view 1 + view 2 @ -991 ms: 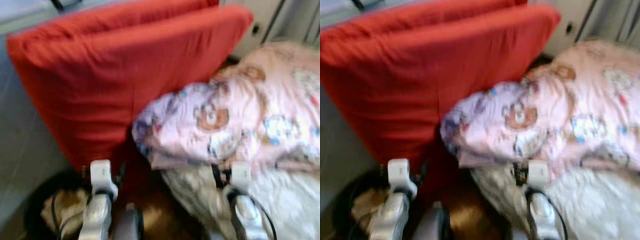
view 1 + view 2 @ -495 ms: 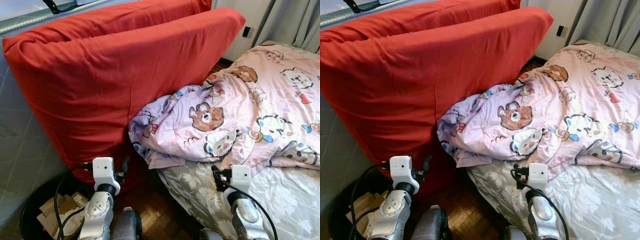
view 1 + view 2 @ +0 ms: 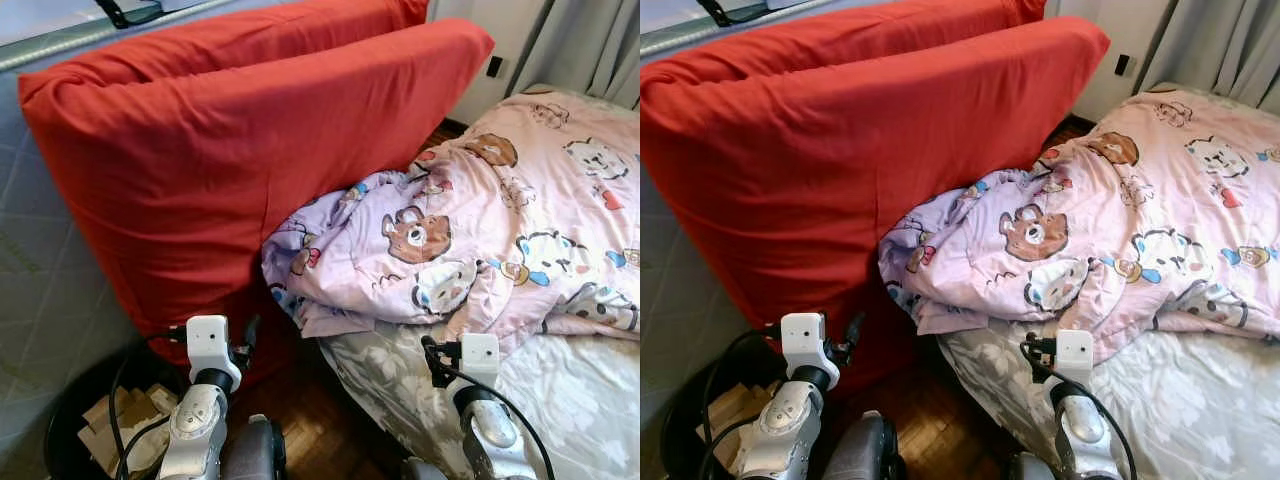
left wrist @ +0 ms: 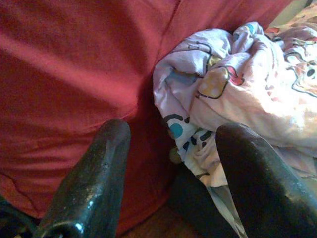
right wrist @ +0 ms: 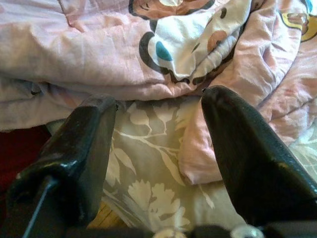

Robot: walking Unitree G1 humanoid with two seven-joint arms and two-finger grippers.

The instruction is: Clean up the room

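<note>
View nudged sideways since before, pink quilt (image 3: 500, 240) unmoved, left gripper (image 4: 171, 163) and right gripper (image 5: 158, 148) fingers spread, empty

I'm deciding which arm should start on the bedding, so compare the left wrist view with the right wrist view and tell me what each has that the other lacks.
Left wrist view: the red mattress standing on edge, with the bunched end of the quilt pressed against it. Right wrist view: the grey floral sheet, with the quilt's edge lying over it. Both: the cartoon-print quilt, seen between open jaws, those of the left gripper and the right gripper, each holding nothing.
</note>
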